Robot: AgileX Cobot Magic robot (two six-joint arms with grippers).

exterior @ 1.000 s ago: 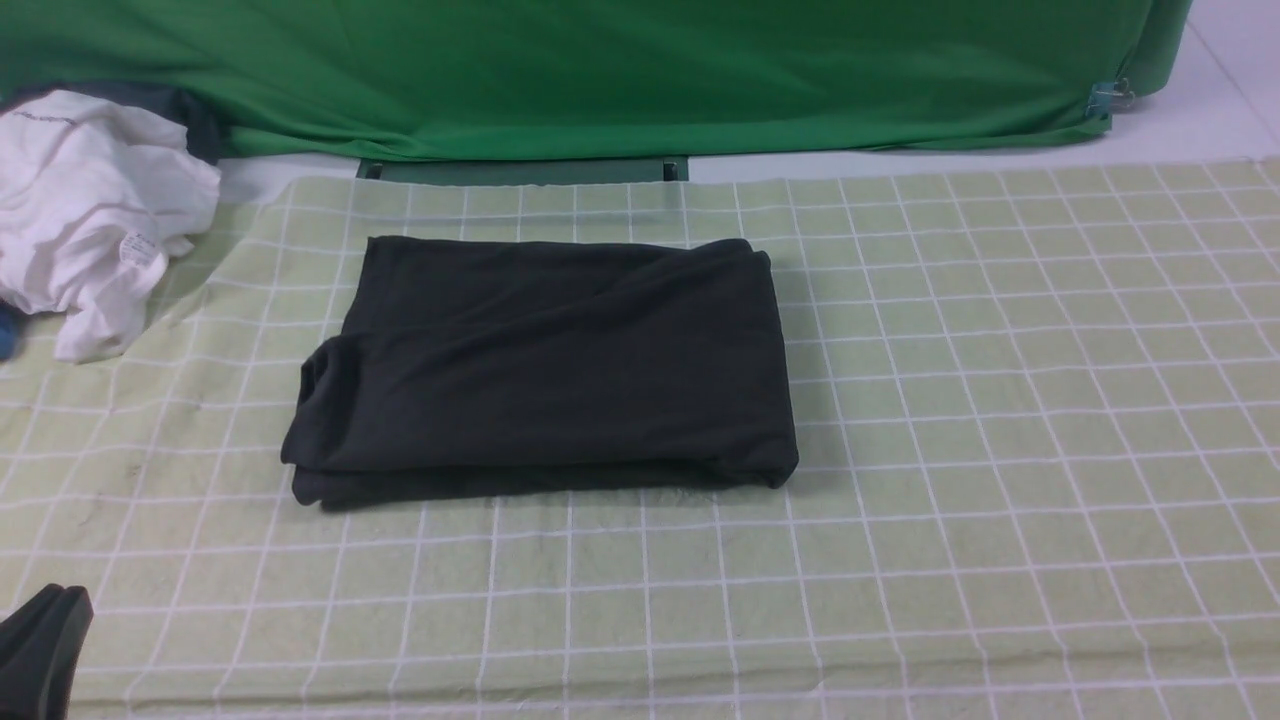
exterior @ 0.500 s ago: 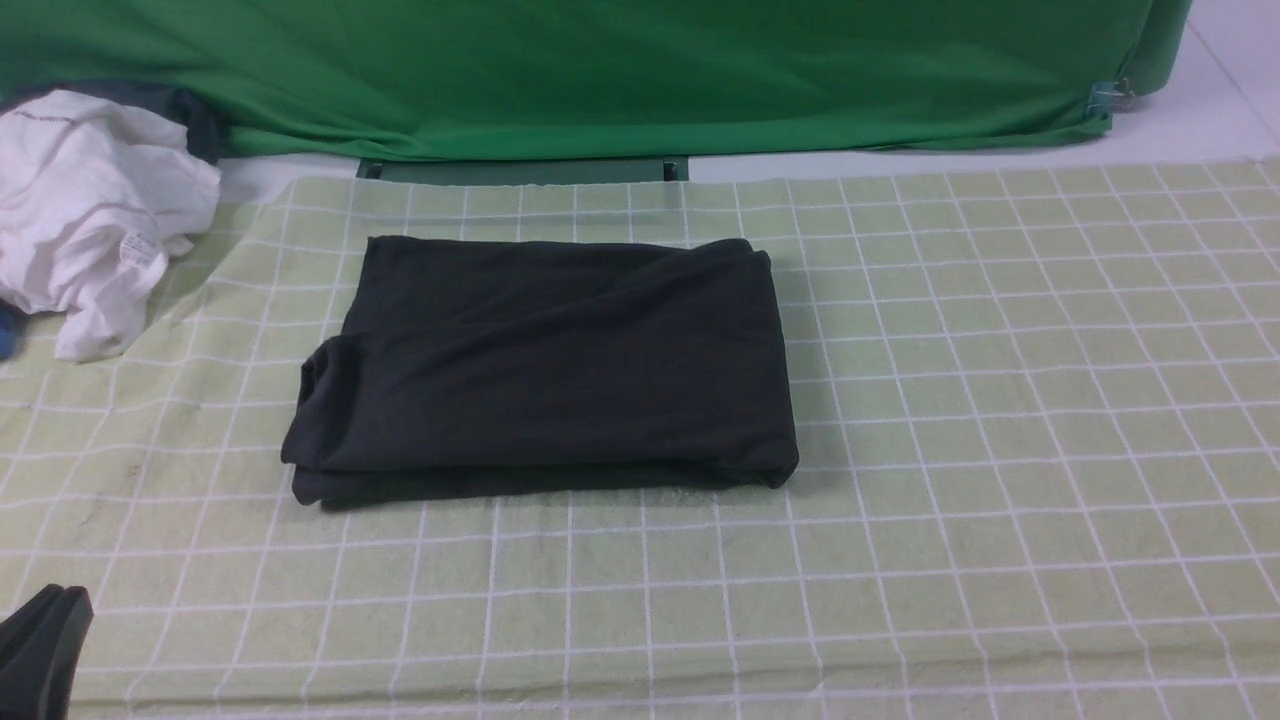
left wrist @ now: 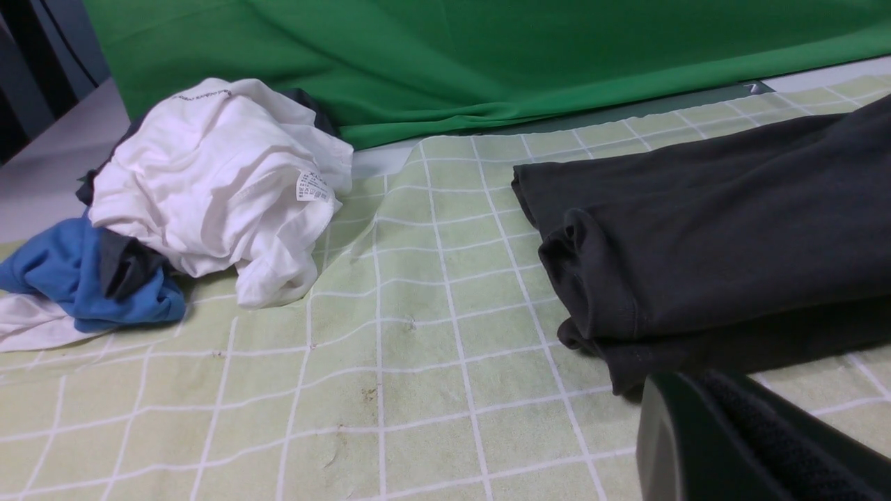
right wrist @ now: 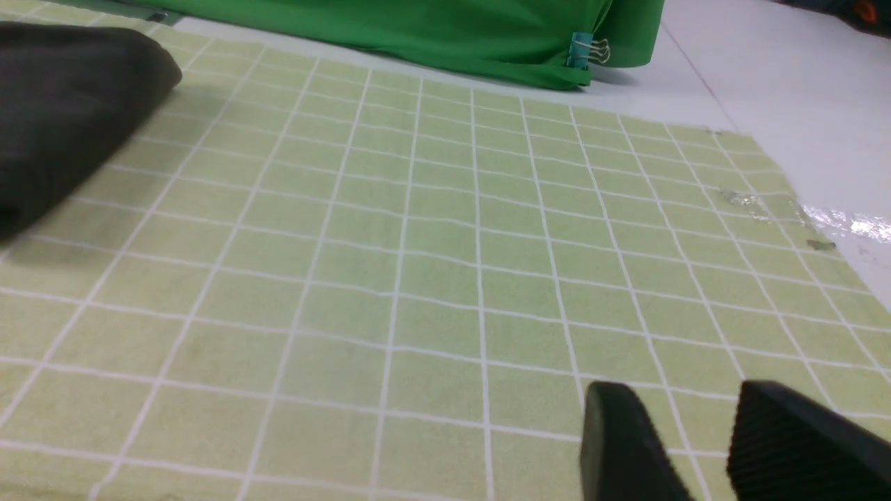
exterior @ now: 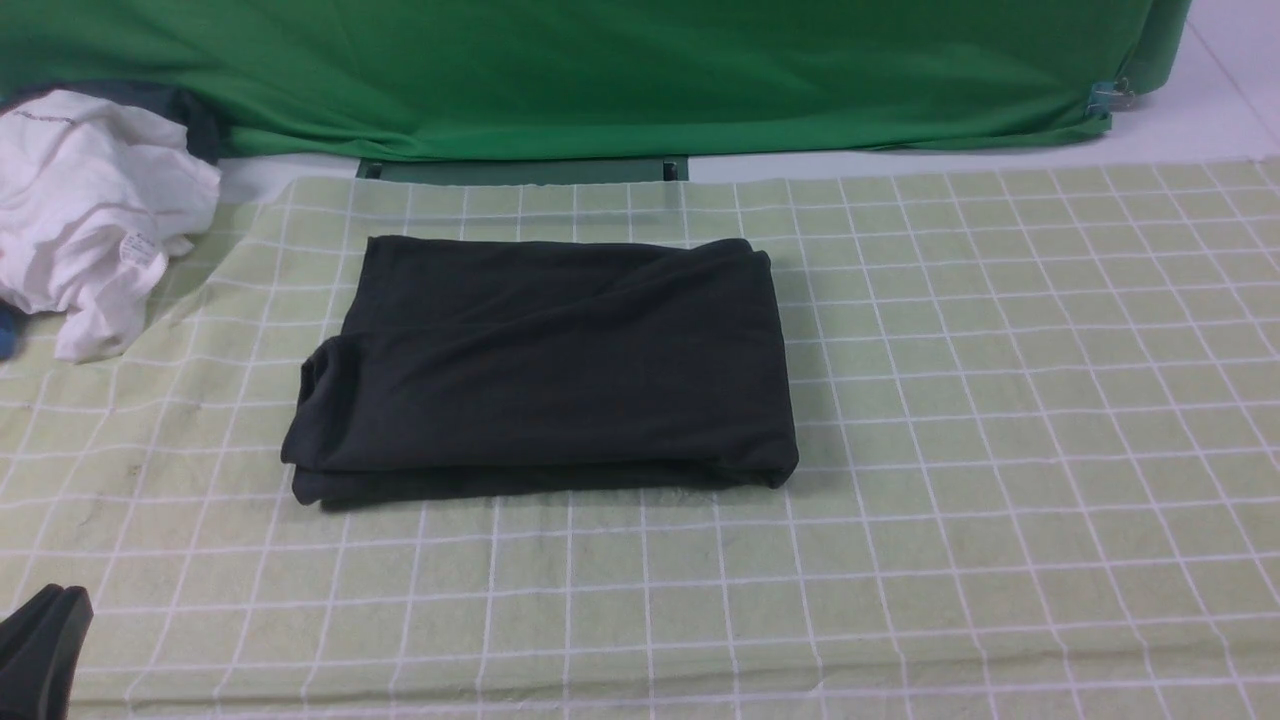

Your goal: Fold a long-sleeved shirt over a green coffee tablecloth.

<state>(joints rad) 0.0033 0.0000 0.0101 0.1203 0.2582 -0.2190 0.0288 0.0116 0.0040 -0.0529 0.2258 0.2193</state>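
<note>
A: How far along is it?

B: The black long-sleeved shirt [exterior: 545, 365] lies folded into a compact rectangle on the pale-green checked tablecloth [exterior: 1000, 400]; little looks left to do.

A: And the fingers?

B: The left gripper [exterior: 40, 650] has its fingers closed and empty, near the shirt; the right gripper [right wrist: 703, 445] has its fingers apart, holding nothing.

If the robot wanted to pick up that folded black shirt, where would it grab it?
Probably at the near-left corner of the long-sleeved shirt, coming in low from the robot's left. There the stacked layers end in open edges, raised off the green coffee tablecloth, so one finger could slide underneath. The shut left gripper is nearest.
</note>
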